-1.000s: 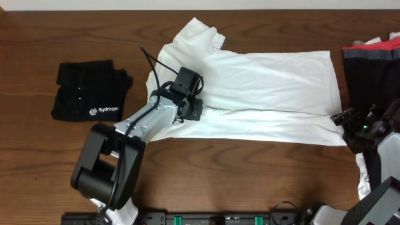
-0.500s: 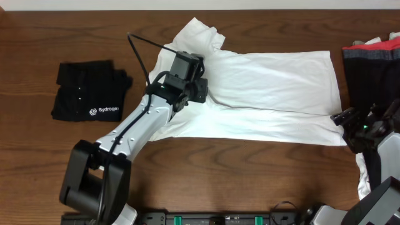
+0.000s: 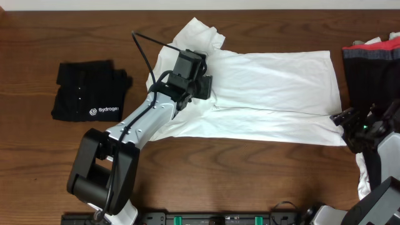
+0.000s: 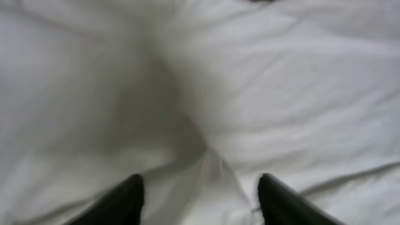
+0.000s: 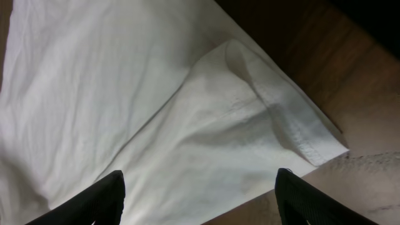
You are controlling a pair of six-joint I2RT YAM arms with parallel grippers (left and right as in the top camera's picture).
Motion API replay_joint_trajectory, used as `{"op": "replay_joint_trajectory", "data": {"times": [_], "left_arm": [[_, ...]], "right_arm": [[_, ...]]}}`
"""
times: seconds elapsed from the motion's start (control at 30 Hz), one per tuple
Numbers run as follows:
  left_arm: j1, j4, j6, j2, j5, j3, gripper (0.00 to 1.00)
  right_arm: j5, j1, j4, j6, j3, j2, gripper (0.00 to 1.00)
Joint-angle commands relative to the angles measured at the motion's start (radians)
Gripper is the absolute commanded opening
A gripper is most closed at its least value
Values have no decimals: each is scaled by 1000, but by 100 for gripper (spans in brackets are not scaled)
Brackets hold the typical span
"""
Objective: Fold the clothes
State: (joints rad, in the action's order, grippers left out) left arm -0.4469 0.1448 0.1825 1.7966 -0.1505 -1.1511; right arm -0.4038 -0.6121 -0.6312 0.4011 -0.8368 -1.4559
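loc: robot lab bench | evid: L arm (image 3: 144,119) + R arm (image 3: 384,150) on wood table (image 3: 250,164) w/ clothes (image 3: 275,81)

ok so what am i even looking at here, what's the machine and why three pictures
These are two robot arms at a wooden table, set to fold clothes. The wide picture looks straight down from above. The two close-ups come from a camera on each wrist, so the dark shapes at their bottom edges belong to the arm itself. A white T-shirt lies spread in the middle. The left arm reaches over the shirt's left end. The left fingers stand apart over the cloth with a small ridge of fabric between them, apparently gripping nothing. The right arm sits at the hem corner, and the right fingers are open and hold nothing. A folded black shirt lies at the left, and more dark clothes at the right edge.
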Motion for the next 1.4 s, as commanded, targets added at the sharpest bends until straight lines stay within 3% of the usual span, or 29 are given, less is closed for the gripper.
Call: {"op": "replay_joint_trajectory", "data": {"times": [0.0,0.1,0.23,0.33,0.73,0.9,0.97,1.13,1.37], "left_arm": [[13,77,-7,5,8,-7,67],[31,204,-7,2,9,-7,66],[50,330,-23,2,16,-7,52],[51,370,-34,3,94,-3,48],[53,323,-97,22,211,55,42],[53,302,-96,27,211,55,28],[53,298,-96,27,211,55,29],[53,316,-97,27,185,55,49],[44,310,-134,34,185,55,49]], "right_arm": [[-28,6,-2,-13,-18,-3,75],[-27,6,-6,-13,-18,-3,75],[-27,6,-4,-13,-18,-3,75],[-27,6,-5,-13,-18,-3,75],[-27,6,-5,-13,-18,-3,75],[-27,6,-10,-13,-18,-3,76],[-27,6,-9,-13,-18,-3,76],[-27,6,-10,-13,-18,-3,75],[-27,6,-8,-13,-18,-3,76]]}}
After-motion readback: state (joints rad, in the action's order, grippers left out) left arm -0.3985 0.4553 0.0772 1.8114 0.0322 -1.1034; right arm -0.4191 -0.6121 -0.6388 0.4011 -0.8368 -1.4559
